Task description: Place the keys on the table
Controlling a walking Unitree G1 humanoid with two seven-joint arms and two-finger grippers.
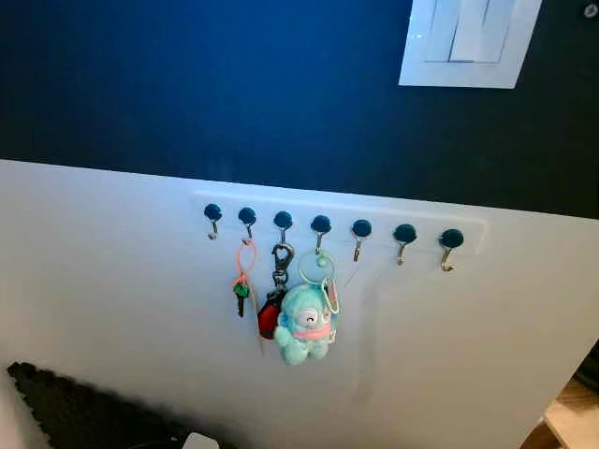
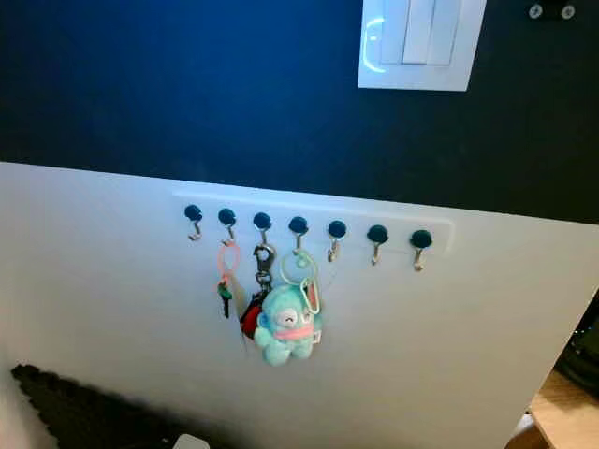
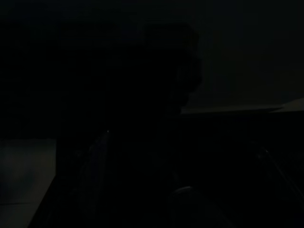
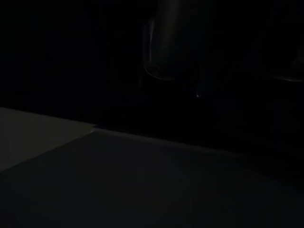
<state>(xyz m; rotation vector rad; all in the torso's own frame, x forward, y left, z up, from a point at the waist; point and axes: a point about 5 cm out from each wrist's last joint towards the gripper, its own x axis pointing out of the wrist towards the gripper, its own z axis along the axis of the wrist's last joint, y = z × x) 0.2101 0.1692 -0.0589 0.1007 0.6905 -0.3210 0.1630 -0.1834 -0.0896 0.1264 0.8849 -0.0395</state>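
While my head camera faces the wall, both wrist views are nearly black, so I cannot tell whether my left end effector or my right end effector is spread or closed, nor whether either touches anything; only faint dark shapes and a dim pale surface can be made out there.

Ahead of me a white hook rail [image 1: 342,224] with seven blue-capped hooks runs across the white lower part of the wall, just under the dark blue upper part. The keys [image 1: 241,297] hang from the second hook from my left on an orange loop [image 1: 245,258]. Just beside them, on the third hook, a metal clasp [image 1: 282,262] carries a red fob [image 1: 269,321]. A teal plush charm [image 1: 304,326] hangs from a pale green ring [image 1: 316,267] on the fourth hook, touching the red fob. The other four hooks are bare. A white light switch [image 1: 468,39] sits high on the blue wall, to my right. A dark textured mat [image 1: 75,412] lies low at my left.
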